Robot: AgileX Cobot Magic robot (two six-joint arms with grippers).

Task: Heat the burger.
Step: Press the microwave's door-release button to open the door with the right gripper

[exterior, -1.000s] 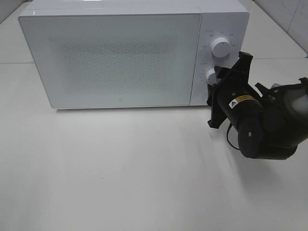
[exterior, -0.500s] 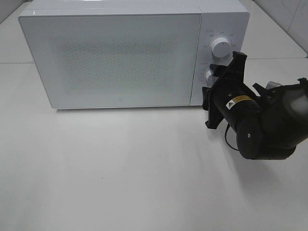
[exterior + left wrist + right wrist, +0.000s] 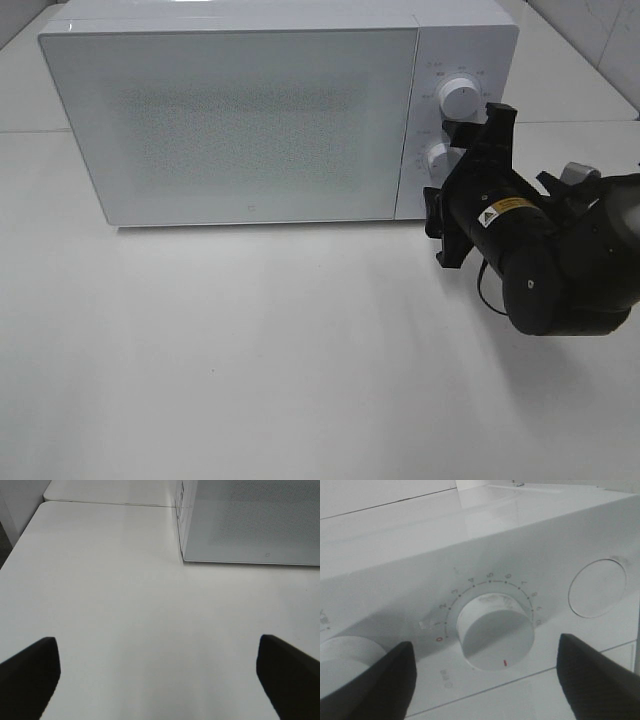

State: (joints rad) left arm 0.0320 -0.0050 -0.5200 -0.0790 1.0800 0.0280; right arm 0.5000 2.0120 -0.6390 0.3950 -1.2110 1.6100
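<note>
Since door of white box-shaped microwave oven (image 3: 240,110) shut, frosted, round bun burger not visible; likely inside. Right jaws well apart, straddling white round lower dial (image 3: 495,632), gripping nothing: positioned for timer. Left jaws wide, empty, parked over white counter (image 3: 125,605).

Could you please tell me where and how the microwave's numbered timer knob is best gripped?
Probably by the timer knob's round side wall, one finger on either side, coming straight at the microwave from the front. It is a short cylinder standing out from the panel, so only its sides offer opposing faces.
</note>
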